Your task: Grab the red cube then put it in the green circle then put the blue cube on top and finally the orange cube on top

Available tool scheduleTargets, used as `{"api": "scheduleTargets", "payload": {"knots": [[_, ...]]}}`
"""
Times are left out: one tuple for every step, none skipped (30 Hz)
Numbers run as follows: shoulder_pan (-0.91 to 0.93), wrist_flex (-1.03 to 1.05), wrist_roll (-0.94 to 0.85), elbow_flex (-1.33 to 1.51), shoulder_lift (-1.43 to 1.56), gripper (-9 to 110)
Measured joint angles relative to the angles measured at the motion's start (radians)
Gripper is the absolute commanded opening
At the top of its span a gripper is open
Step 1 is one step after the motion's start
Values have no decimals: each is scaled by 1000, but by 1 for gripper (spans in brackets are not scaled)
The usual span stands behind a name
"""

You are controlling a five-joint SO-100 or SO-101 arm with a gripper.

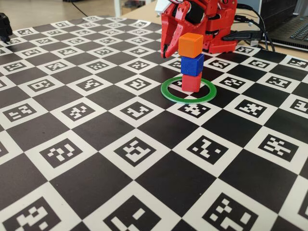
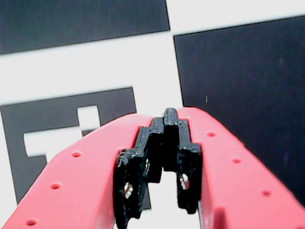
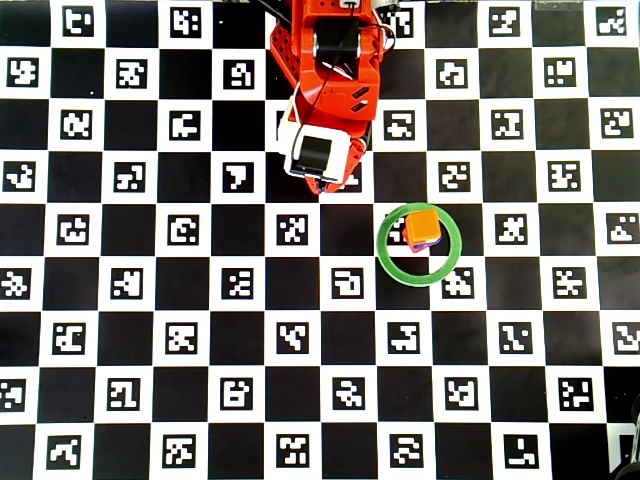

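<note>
The three cubes stand stacked inside the green circle (image 1: pixel 187 90) on the table (image 1: pixel 96 159), which is covered by a black-and-white checkerboard of coded markers. In the fixed view the red cube (image 1: pixel 191 82) sits at the bottom, touching the board within the ring; the blue cube (image 1: pixel 192 64) rests on it, and the orange cube (image 1: pixel 190 44) crowns the column, turned a little relative to the blue one. The stack looks upright, though the cubes are not perfectly aligned.

From the overhead view the ring (image 3: pixel 420 244) lies at about four o'clock from the folded red arm (image 3: pixel 325 90), and the stack stands off-centre inside it, toward twelve o'clock. Only the orange top (image 3: pixel 423 226) shows clearly there — slivers of the lower cubes peek out at its edges.

The jaws (image 2: pixel 164 157) hold nothing: in the wrist view the two red fingers (image 2: pixel 81 186) converge, their black pads meeting near the tips, with only a narrow gap lower down, so they are closed or nearly so. Beneath them is bare checkerboard — a white square with a marker and a black square. In the fixed view the gripper (image 1: pixel 166 48) hangs just behind the stack at roughly ten o'clock from it, near the orange cube but apart.
</note>
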Motion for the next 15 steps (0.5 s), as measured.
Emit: {"api": "scheduleTargets", "payload": {"knots": [[0, 11, -3, 0, 6, -6], [0, 20, -6, 0, 11, -6], [0, 26, -6, 0, 14, -6], [0, 26, -6, 0, 17, -6], [0, 31, -6, 0, 21, -6], [0, 35, -6, 0, 26, -6], [0, 35, -6, 0, 31, -6], [0, 40, -6, 0, 35, -6], [0, 46, -6, 0, 38, -6], [0, 49, -3, 0, 40, -6], [0, 51, -3, 0, 40, -6], [0, 51, -3, 0, 40, -6], [0, 51, -8, 0, 40, -6], [0, 51, -20, 0, 40, -6], [0, 52, -29, 0, 40, -6]]}}
